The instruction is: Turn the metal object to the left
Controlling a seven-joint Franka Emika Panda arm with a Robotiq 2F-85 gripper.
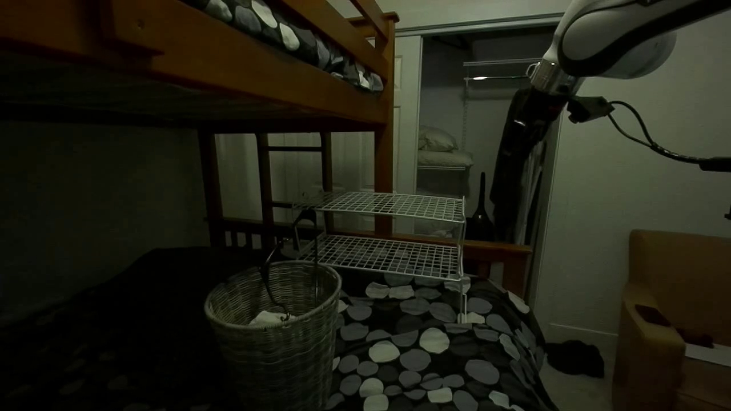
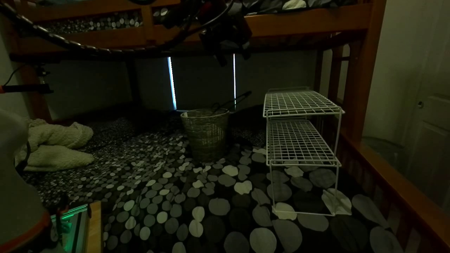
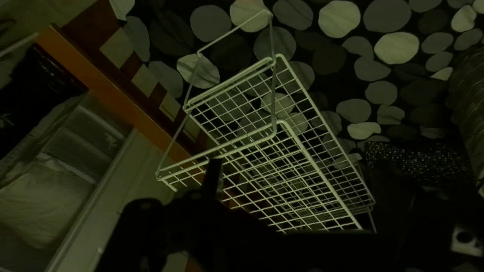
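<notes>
1. Nearest the robot's wrist came the gripper [image 2: 233, 56], hung up in the air. Its jaws looked to be apart, with a plain gap between them, though the room was too dark for me to judge how wide. They held nothing. In the wrist view one of the fingers [image 3: 214, 173] crossed in front of the wire, but both exterior views showed the gripper well apart from it.

2. Lower down, the wire rack [image 2: 300, 138] stood upright on the bedcover [image 2: 218, 207], one shelf above the other. It struck me as light and stiff, hardly fragile, though a hard squeeze might have bent the thin legs.

3. I would have gone for the end bar [image 2: 304, 114] of the top shelf. Smooth wire like that could have slid in the grip, and I couldn't tell whether the two tiers were fixed together, so a gentle swing looked wiser than a lift. The soft bedding might have snagged the feet.

4. Close beside it ran the bed rail [image 2: 397, 182], which a turning corner could have knocked.

5. The basket [image 2: 205, 133] sat farther off, apart from the rack, with something dark sticking out.

6. Farthest was the open closet [image 1: 445, 97].
</notes>
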